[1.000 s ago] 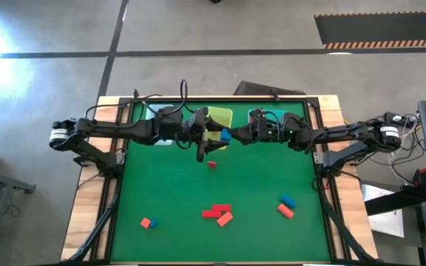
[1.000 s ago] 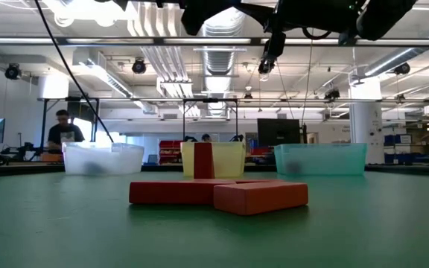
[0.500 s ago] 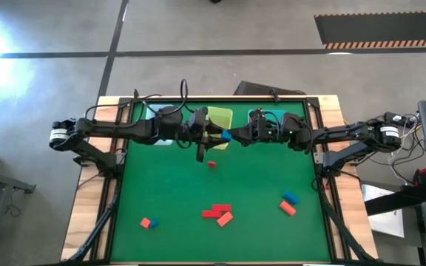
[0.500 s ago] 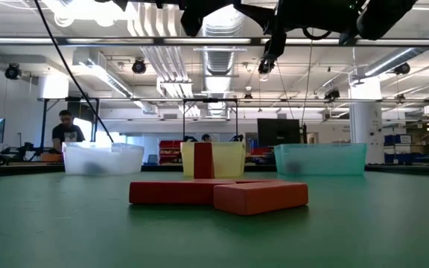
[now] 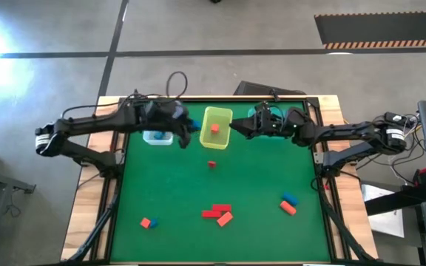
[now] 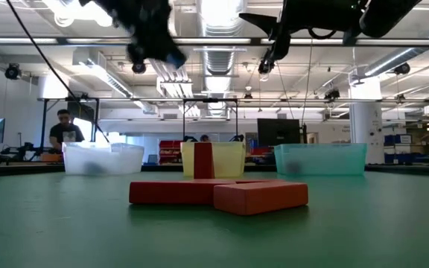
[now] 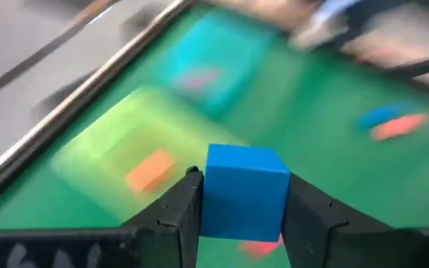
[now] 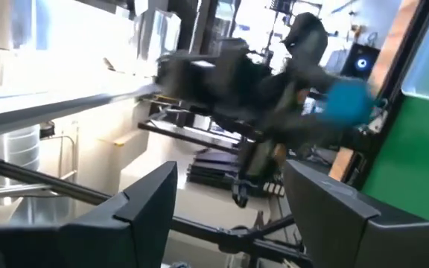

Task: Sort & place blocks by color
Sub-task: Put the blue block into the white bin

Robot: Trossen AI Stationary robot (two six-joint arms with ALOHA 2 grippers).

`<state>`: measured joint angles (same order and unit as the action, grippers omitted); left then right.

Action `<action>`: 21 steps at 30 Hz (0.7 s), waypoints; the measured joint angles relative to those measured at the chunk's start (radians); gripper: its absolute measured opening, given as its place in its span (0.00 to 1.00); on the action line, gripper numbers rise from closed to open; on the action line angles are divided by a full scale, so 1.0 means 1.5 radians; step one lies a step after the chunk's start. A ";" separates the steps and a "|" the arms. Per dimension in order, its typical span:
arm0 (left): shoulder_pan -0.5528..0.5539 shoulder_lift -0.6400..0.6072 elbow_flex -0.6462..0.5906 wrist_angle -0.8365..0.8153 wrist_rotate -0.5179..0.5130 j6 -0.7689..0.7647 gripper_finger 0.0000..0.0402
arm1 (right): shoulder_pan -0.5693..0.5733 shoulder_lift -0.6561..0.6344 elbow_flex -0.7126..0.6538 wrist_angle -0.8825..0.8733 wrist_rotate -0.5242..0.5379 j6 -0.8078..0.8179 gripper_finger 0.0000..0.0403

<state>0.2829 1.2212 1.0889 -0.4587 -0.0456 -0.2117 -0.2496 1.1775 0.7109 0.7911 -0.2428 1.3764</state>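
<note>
My left gripper (image 5: 190, 126) hovers between the clear bin (image 5: 157, 137) and the yellow bin (image 5: 214, 139), shut on a blue cube (image 7: 246, 192). The same cube is a blur high up in the low view (image 6: 173, 58). My right gripper (image 5: 234, 127) stands open and empty just right of the yellow bin, above the table. An orange block (image 5: 215, 128) lies inside the yellow bin. The teal bin (image 5: 261, 113) is mostly hidden under my right arm. More red, orange and blue blocks lie flat on the green mat. My left gripper pinches the blue cube by two opposite side faces (image 7: 211, 195) between its two fingers. The cube hangs lifted clear, high above the mat, at the left edge of the yellow bin.
A red block (image 5: 211, 164) lies mid-table. Red bars (image 5: 214, 213) and an orange bar (image 5: 225, 219) lie near the front. A blue and orange pair (image 5: 288, 204) lies front right, and another small pair (image 5: 148, 222) lies front left. People and equipment show beyond the far edge.
The blue cube has passed from my right gripper to my left. My right gripper has let go of it and drawn back slightly to the right. My left gripper has carried the cube toward the table's left, away from the yellow bin's middle and toward the clear bin.
</note>
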 joint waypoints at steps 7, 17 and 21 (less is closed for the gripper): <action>0.178 0.020 -0.019 -0.231 -0.115 -0.060 0.30 | -0.004 -0.008 0.000 -0.003 0.000 -0.015 0.57; 0.392 0.154 -0.042 -0.239 -0.065 -0.100 0.30 | -0.004 -0.008 0.000 -0.062 0.000 -0.018 0.56; 0.420 0.209 -0.040 -0.234 -0.055 -0.100 0.30 | -0.004 -0.008 0.000 -0.071 0.000 -0.023 0.56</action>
<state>0.9123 1.5341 1.0285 -0.8095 -0.1284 -0.3610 -0.2558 1.1660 0.7109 0.6849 -0.2432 1.3419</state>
